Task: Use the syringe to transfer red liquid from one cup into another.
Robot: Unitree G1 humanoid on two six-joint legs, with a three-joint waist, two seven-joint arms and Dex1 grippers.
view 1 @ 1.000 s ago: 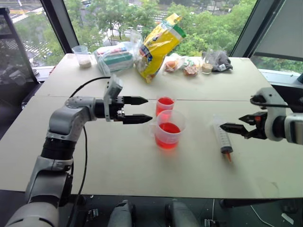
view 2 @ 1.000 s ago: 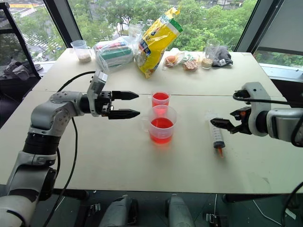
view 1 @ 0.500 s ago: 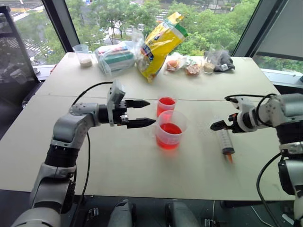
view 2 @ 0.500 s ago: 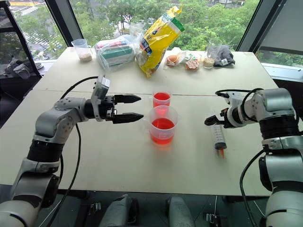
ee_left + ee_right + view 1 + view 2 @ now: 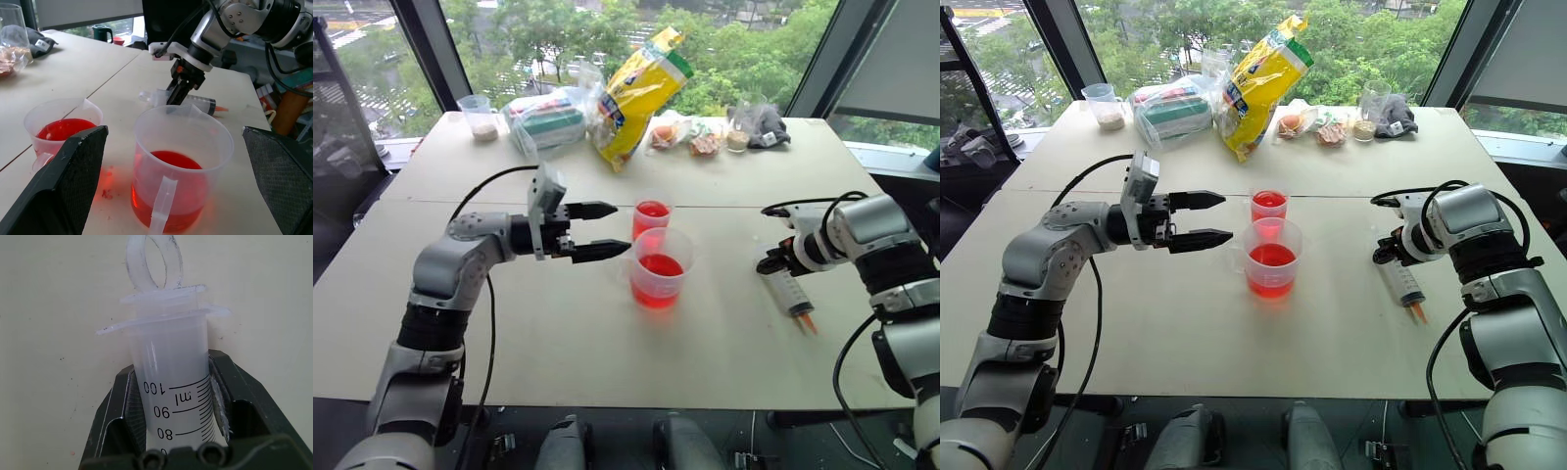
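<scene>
The left pincer (image 5: 603, 230) hangs open, pointing at the beaker (image 5: 659, 267) of red liquid (image 5: 660, 266) just beyond its tips; the cup (image 5: 652, 216) stands right behind. The right pincer (image 5: 771, 263) is clamped around the syringe (image 5: 790, 294) barrel near its flange, the syringe lying on the counter (image 5: 558, 333).
</scene>
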